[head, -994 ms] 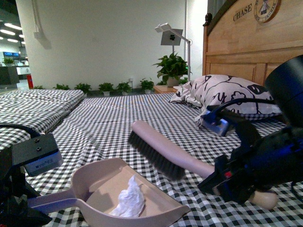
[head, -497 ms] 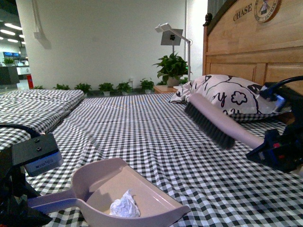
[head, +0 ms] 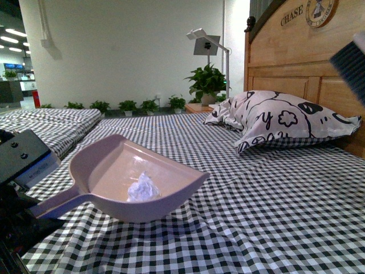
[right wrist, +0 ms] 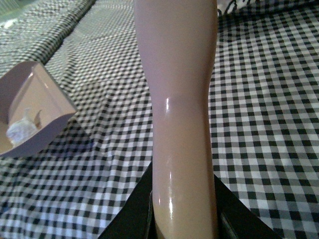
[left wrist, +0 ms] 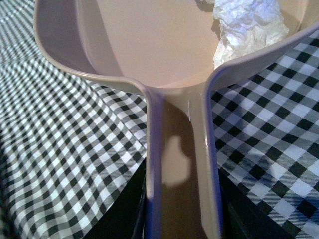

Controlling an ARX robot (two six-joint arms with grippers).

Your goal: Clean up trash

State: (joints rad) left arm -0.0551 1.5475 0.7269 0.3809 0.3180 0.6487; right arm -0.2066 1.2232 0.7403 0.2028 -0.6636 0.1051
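The left gripper (left wrist: 182, 224) is clamping the handle of the beige dustpan (head: 102, 165), its dark fingers (left wrist: 124, 209) pressing in on either side of the handle at the lower edge of the left wrist view. The pan is hanging clear of the black-and-white checked bedsheet (head: 256, 200), tilting with its open mouth raised, and the sheet is showing beneath it in the front view. The trash (head: 142, 188), a small crumpled white paper wad, is lying inside the pan, in the low part of its bowl, near the middle.

The right gripper (right wrist: 184, 221) is pinching the smooth beige handle of the brush (right wrist: 179, 99) between its black fingers (right wrist: 137, 209). In the front view only the dark bristles are poking in at the upper right, in front of the wooden headboard (head: 285, 57). A patterned pillow (head: 279, 120) is resting on the sheet against the headboard, well apart from the dustpan.
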